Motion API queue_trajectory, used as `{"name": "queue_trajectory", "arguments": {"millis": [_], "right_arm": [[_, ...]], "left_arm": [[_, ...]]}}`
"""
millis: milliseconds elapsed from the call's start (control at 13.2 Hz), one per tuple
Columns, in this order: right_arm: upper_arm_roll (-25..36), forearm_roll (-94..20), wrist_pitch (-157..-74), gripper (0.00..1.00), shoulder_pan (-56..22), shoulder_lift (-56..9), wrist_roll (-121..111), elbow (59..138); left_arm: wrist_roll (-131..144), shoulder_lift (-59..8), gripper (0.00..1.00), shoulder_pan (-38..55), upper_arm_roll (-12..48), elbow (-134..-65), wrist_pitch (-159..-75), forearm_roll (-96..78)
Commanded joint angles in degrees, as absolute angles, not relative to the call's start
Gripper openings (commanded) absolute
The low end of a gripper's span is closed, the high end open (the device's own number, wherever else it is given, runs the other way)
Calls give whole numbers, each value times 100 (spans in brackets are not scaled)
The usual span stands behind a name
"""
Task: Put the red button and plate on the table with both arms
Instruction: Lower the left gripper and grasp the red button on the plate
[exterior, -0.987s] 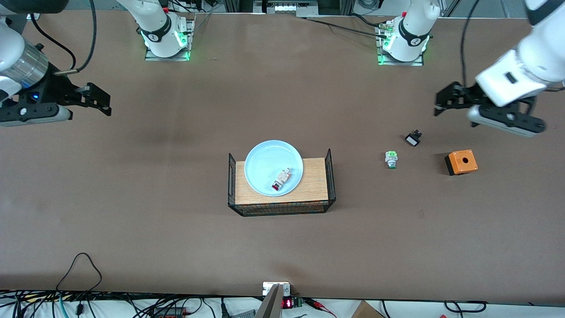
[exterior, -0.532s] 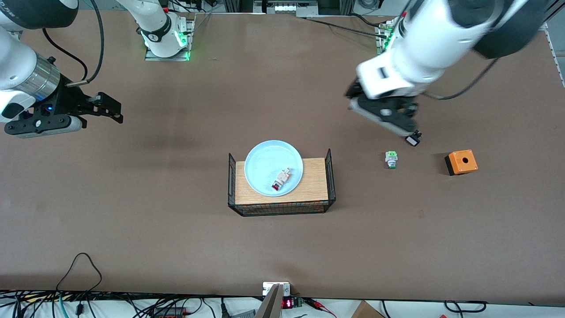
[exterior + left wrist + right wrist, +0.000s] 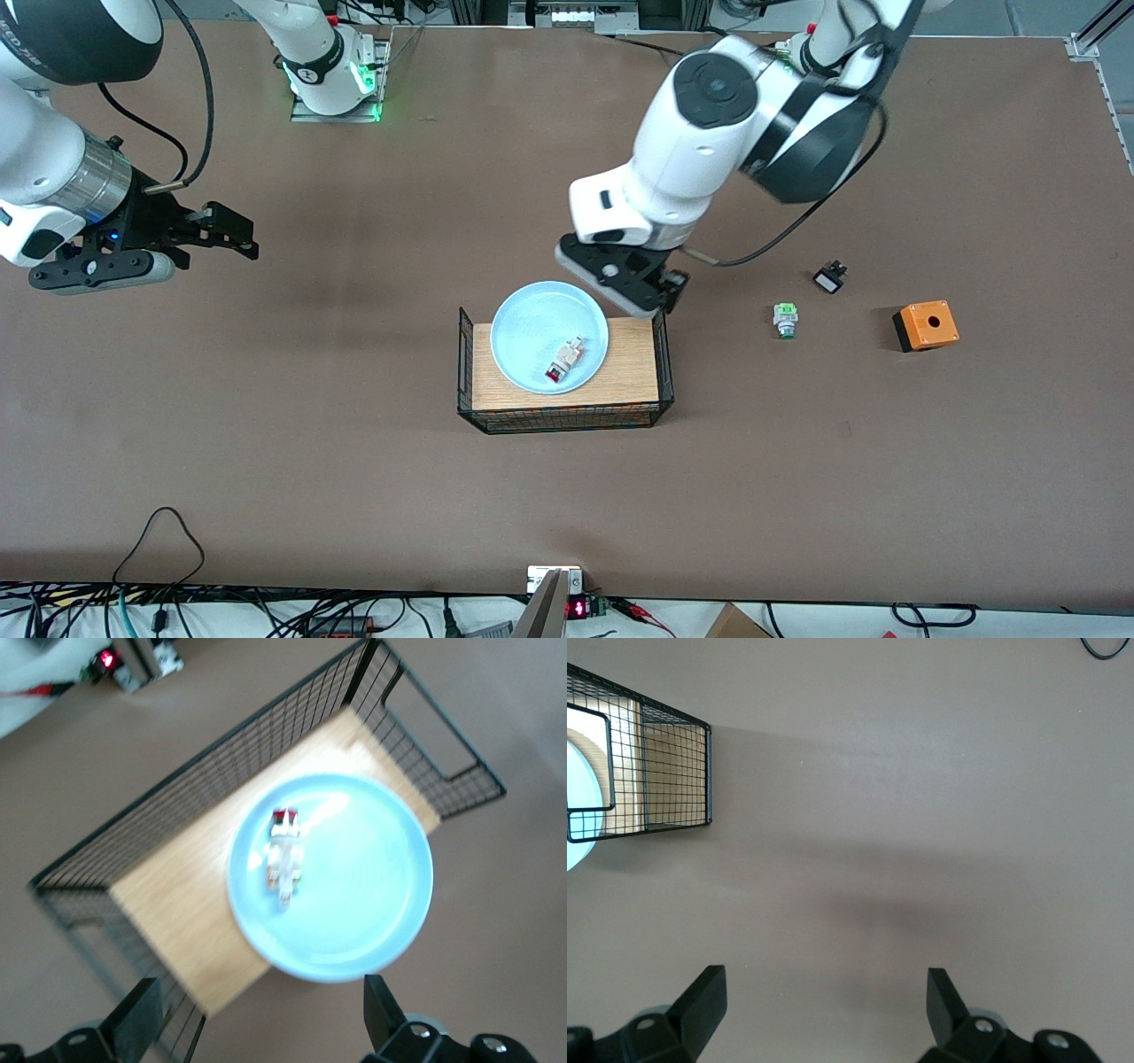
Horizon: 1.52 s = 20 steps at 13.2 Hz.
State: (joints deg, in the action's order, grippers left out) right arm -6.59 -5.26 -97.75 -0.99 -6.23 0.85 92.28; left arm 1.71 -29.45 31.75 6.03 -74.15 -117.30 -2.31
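Left arm closing in on the plate

The left gripper [image 3: 660, 299], fingers spread, hovers at the pale-blue plate's [image 3: 532, 312] two o'clock rim; the red button [image 3: 562, 362] lies inside it (on the wire-framed board [image 3: 631, 365]). Next, I judge: descend and pinch. The right gripper [image 3: 232, 234], spread, waits over the table [image 3: 354, 478].

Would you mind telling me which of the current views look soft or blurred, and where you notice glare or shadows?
Left wrist view: the whole picture is soft, and a bright glare streak crosses the round pale-blue plate beside the small red-capped push-button. Front view: sharp, evenly lit, with green light at both arm bases. Right wrist view: crisp, with a faint dark shadow on the matte brown table running from the black wire frame.
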Motion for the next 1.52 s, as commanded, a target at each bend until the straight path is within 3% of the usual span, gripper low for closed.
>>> {"name": "queue_trajectory", "arguments": {"millis": [0, 380, 987, 1063, 1215, 1291, 1443], "right_arm": [[-633, -650, -9800, 100, -53, -668, -35, 9211], [-633, -668, -9809, 100, -53, -712, 53, 9202], [-624, -940, -9975, 100, -70, -826, 149, 9114], [-624, -967, -9984, 100, -79, -826, 158, 9062], [-624, -1098, -9993, 100, -70, -826, 149, 9035], [-624, -1099, -9993, 100, -70, -826, 149, 9035], [-624, -1116, -9984, 100, -62, -791, 149, 9009]], "left_arm": [[88, -3505, 100, 3357, 501, -7084, -12433, -123], [70, -4016, 100, 3595, 457, -7145, -13270, 148], [-218, -4201, 99, 3691, 475, -7444, -13359, 800], [-376, -4201, 89, 3639, 466, -7444, -13359, 800], [-597, -4201, 52, 3595, 466, -7436, -13368, 791], [-598, -4201, 39, 3595, 466, -7436, -13368, 782], [-545, -4192, 23, 3586, 483, -7444, -13359, 712]]}}
